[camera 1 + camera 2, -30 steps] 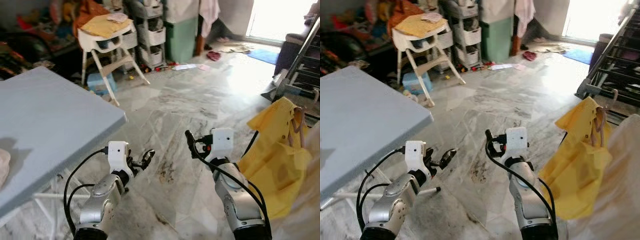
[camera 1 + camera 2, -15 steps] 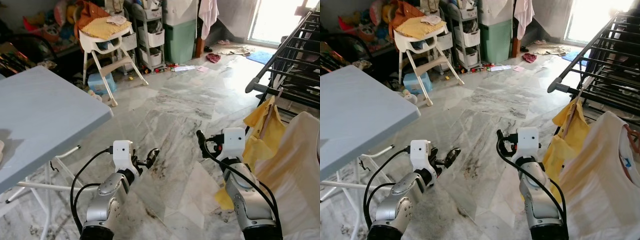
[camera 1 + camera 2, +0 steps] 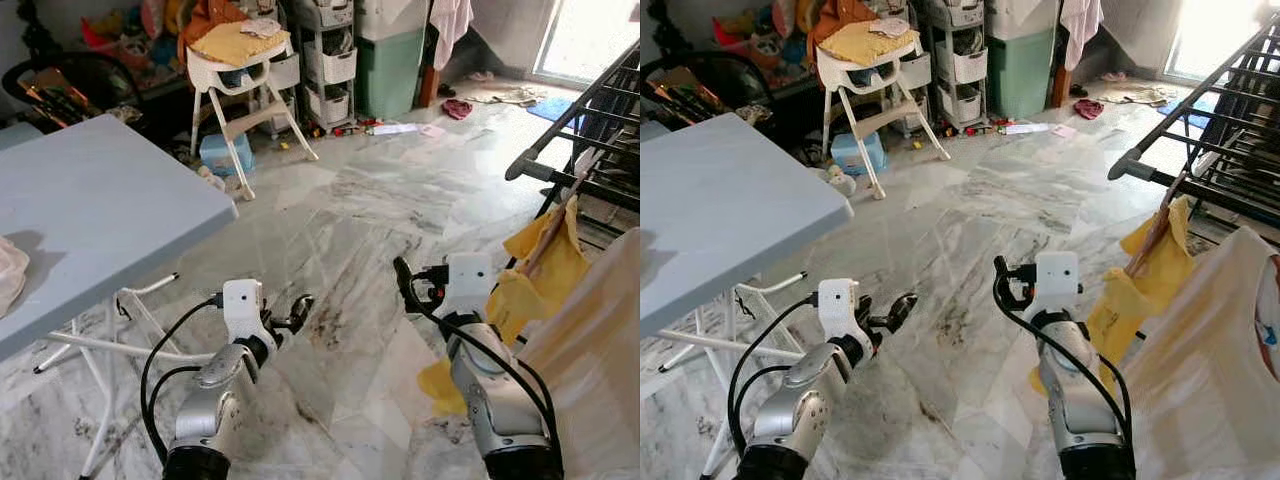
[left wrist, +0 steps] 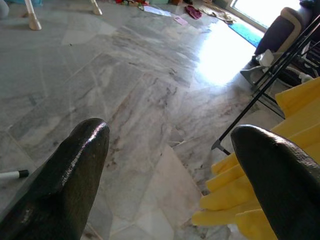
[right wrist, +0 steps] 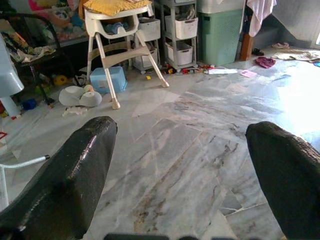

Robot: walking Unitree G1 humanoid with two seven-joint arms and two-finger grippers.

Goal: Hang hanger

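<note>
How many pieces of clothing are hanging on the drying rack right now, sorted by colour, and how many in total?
Yellow garment, on a hanger: 1
Cream garment: 1
Total on the drying rack: 2
Both the left gripper and the right gripper are open and hold nothing.

Grey-veined pale marble floor (image 3: 350,220); a light blue table (image 3: 90,220). A yellow garment (image 3: 540,270) hangs on a black drying rack (image 3: 590,110), across the floor from a white high chair (image 3: 235,75) and green bin (image 3: 390,70)
</note>
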